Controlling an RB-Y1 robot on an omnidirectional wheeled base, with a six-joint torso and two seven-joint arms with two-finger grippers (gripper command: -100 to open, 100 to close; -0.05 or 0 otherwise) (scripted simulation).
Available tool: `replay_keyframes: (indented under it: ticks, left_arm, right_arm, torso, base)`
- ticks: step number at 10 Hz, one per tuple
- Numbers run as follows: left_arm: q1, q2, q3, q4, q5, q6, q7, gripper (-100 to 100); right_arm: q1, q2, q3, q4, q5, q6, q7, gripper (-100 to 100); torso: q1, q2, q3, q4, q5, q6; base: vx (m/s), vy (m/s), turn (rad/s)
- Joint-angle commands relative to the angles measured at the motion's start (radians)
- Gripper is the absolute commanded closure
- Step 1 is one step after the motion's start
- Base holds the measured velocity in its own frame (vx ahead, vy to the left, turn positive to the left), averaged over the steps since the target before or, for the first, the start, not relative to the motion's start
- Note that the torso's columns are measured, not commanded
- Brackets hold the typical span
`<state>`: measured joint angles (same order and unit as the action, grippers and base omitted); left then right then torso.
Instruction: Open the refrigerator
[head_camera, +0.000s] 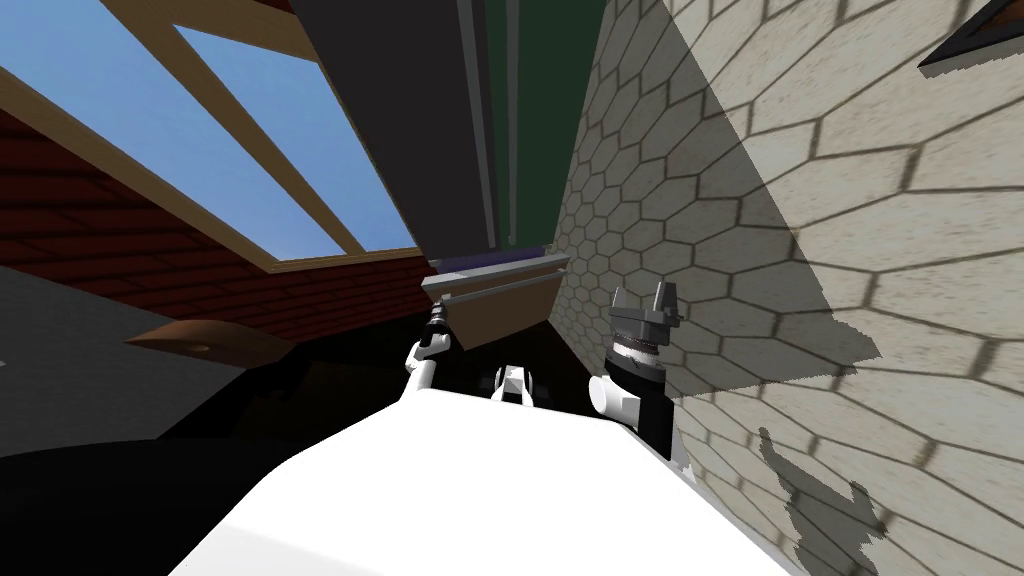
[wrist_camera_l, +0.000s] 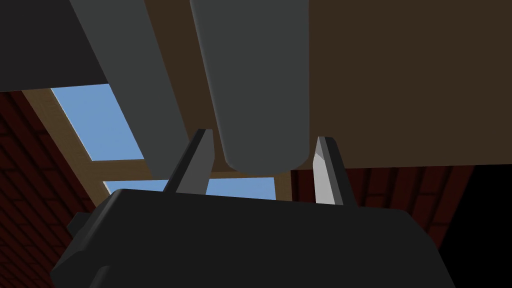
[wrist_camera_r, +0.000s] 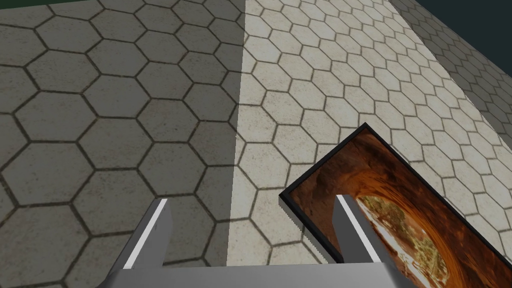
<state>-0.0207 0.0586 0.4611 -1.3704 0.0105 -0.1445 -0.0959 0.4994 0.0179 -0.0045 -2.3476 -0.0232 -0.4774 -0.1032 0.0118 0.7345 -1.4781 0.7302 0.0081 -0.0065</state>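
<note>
The left hand (wrist_camera_l: 262, 136), fingers spread, straddles the end of the grey handle (wrist_camera_l: 255, 75) on the dark refrigerator (head_camera: 400, 150). A grip so near the tip may slip off on the pull. The right hand (head_camera: 643, 295) idles open beside the tiled wall (head_camera: 800, 200).

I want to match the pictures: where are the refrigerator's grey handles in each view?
Head view: handles, thin grey strips on the dark door, above the left tool.
Left wrist view: handles look thick, one just ahead of the tool.
Right wrist view: turned elsewhere; right tool open.
Shared landmark: the blue window.
</note>
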Motion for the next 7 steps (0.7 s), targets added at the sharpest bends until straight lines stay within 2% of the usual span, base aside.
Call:
replay_keyframes:
  ticks: [1, 2, 3, 4, 5, 6, 7]
  left_arm:
    - [-0.052, 0.007, 0.019, 0.08, -0.007, 0.012, -0.006, 100]
    - [-0.052, 0.007, 0.019, 0.085, -0.007, 0.012, -0.006, 100]
    - [-0.11, 0.022, 0.049, 0.116, -0.023, 0.001, -0.018, 100]
    - [-0.151, 0.022, 0.049, 0.147, -0.023, 0.001, -0.018, 100]
    - [-0.153, 0.022, 0.049, 0.186, -0.023, 0.001, -0.018, 100]
    - [-0.153, 0.022, 0.049, 0.188, -0.023, 0.001, -0.018, 100]
    - [-0.208, 0.037, 0.08, 0.218, -0.04, -0.009, -0.03, 100]
  right_arm:
    - [0.0, 0.0, 0.0, 0.0, 0.0, 0.0, 0.0, 0]
    - [0.0, 0.0, 0.0, 0.0, 0.0, 0.0, 0.0, 0]
    - [0.0, 0.0, 0.0, 0.0, 0.0, 0.0, 0.0, 0]
    - [0.0, 0.0, 0.0, 0.0, 0.0, 0.0, 0.0, 0]
    - [0.0, 0.0, 0.0, 0.0, 0.0, 0.0, 0.0, 0]
    - [0.0, 0.0, 0.0, 0.0, 0.0, 0.0, 0.0, 0]
    - [0.0, 0.0, 0.0, 0.0, 0.0, 0.0, 0.0, 0]
  torso:
    - [-0.002, 0.003, 0.002, 0.003, -0.002, 0.001]
    - [-0.001, -0.001, 0.0, 0.001, -0.001, 0.002]
    - [0.001, -0.005, -0.003, -0.001, 0.0, 0.001]
    - [-0.001, 0.0, -0.001, 0.002, -0.002, -0.001]
    - [-0.003, 0.003, 0.002, 0.003, -0.003, 0.001]
    - [-0.003, 0.0, 0.001, 0.002, -0.002, 0.001]
    - [-0.001, -0.004, -0.002, 0.0, -0.001, 0.001]
  base:
    - [-0.069, -0.005, 0.004]
    - [-0.017, 0.008, -0.009]
    - [-0.109, -0.031, 0.025]
    - [-0.128, -0.036, 0.026]
    - [-0.067, -0.008, 0.006]
    - [-0.027, 0.001, -0.006]
    - [-0.132, -0.03, 0.009]
